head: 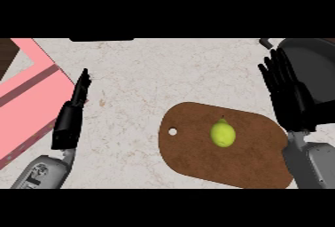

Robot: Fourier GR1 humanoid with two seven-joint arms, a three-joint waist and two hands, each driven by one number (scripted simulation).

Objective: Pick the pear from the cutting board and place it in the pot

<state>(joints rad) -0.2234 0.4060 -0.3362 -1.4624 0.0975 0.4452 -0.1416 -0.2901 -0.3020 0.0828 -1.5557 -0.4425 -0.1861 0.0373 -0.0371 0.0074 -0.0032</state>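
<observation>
Head view, looking steeply down on the counter. The pear [223, 134] lies near the middle of the brown cutting board [196, 155], in the lower right quarter of the frame, with its long axis running almost straight up and down the picture and its stem end toward the top. You see it lying free, with nothing touching it.

Your right hand [288, 95] stands at the right edge of the frame, fingers straight and released, holding nothing; its fingertips point toward the top of the picture and overlap the dark pot [317, 66] in the upper right corner. From this hand the pear lies to the left and lower in the frame, near but clearly apart. The right forearm passes over or beside the board's right end; which of the two cannot be told.

Your left hand [72, 115] rests at the left of the frame, fingers straight and empty, beside the pink surface [26, 97] at the left edge. It is well apart from the pear, with bare counter between.

The right hand is therefore the nearer one, and it already sits between pear and pot. Judged from this layout, your coming move is leftward and downward in the frame, closing across the pear's short width, not along its length.
</observation>
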